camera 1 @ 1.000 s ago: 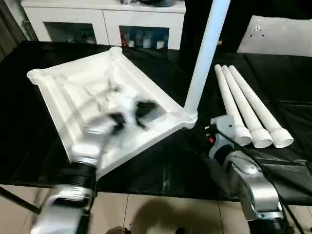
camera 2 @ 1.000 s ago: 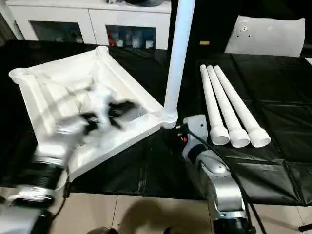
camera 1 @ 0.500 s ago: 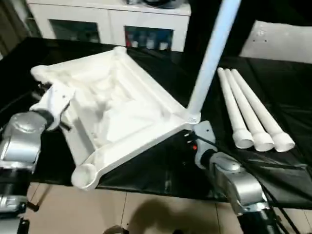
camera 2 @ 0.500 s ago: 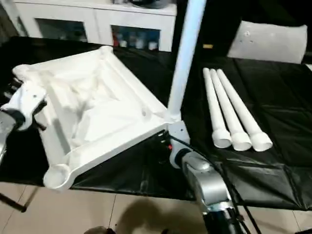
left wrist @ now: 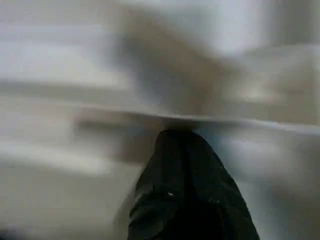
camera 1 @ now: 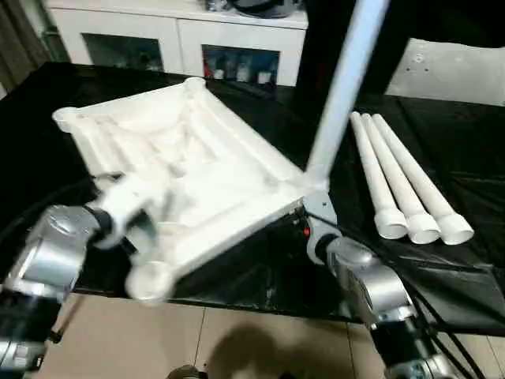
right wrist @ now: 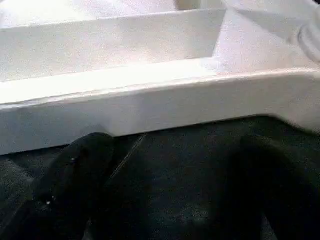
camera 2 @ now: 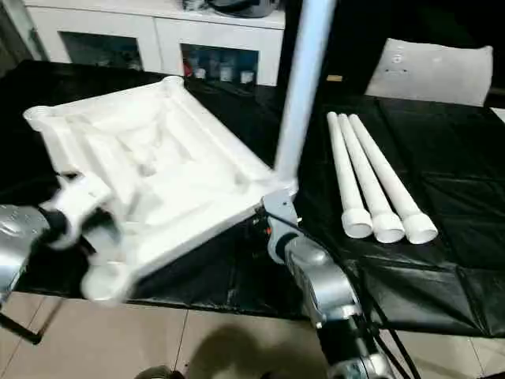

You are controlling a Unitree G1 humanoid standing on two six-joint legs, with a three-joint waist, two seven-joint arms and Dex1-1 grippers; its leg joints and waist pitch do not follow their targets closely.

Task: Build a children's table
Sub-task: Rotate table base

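Observation:
The white tabletop [camera 1: 197, 158] lies underside up on the black table, its ribs and round corner sockets showing. One white leg [camera 1: 347, 87] stands upright in the near right corner socket. Three more legs [camera 1: 402, 181] lie side by side to the right. My left gripper [camera 1: 138, 221] is at the tabletop's near left rim; in the left wrist view its black fingers [left wrist: 185, 190] are shut together against a blurred white surface. My right gripper [right wrist: 170, 175] stands open just below the near rim [right wrist: 150, 105], beside the corner that holds the leg.
White glass-door cabinets [camera 1: 173, 39] stand behind the table. A flat white sheet [camera 1: 450, 71] leans at the back right. The black cover [camera 1: 442, 268] ends at the front edge, with tiled floor [camera 1: 237, 339] below. The tabletop's near left corner overhangs that edge.
My left arm swung from above the tabletop out to its left side, then back to the near left rim, and its fingers shut. My right gripper moved closer to the leg's corner.

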